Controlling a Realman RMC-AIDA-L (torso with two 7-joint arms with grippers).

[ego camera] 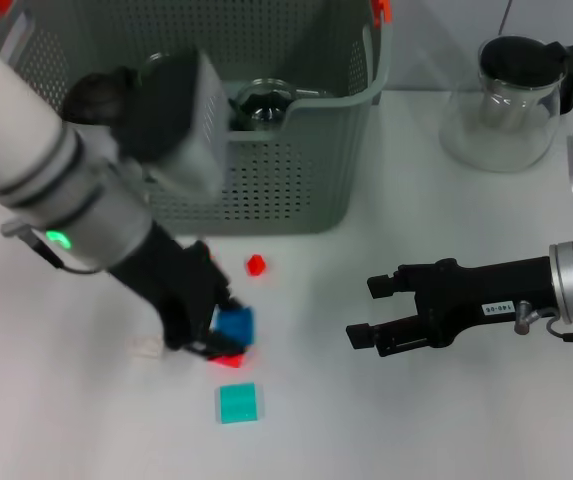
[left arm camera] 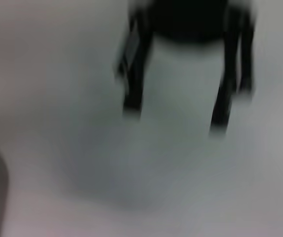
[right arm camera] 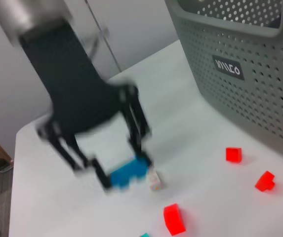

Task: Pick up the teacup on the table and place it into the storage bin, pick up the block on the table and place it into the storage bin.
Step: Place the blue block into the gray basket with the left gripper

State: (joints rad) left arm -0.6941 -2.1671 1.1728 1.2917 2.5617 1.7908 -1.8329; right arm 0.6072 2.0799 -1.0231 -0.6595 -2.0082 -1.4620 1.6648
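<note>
Grasping step: left gripper point(ego camera: 228, 335) pinches the blue block point(ego camera: 235, 324) (right gripper point(ego camera: 366, 312) spread, idle); next, carry to storage bin point(ego camera: 266, 190).

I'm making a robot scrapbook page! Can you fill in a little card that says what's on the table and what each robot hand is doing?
left gripper: low over the table, fingers around the blue block
right gripper: open, holding nothing
storage bin: grey-green, at the back, a glass teacup inside
loose blocks: small red block near the bin, teal block at the front
glass pitcher: back right, black lid
</note>
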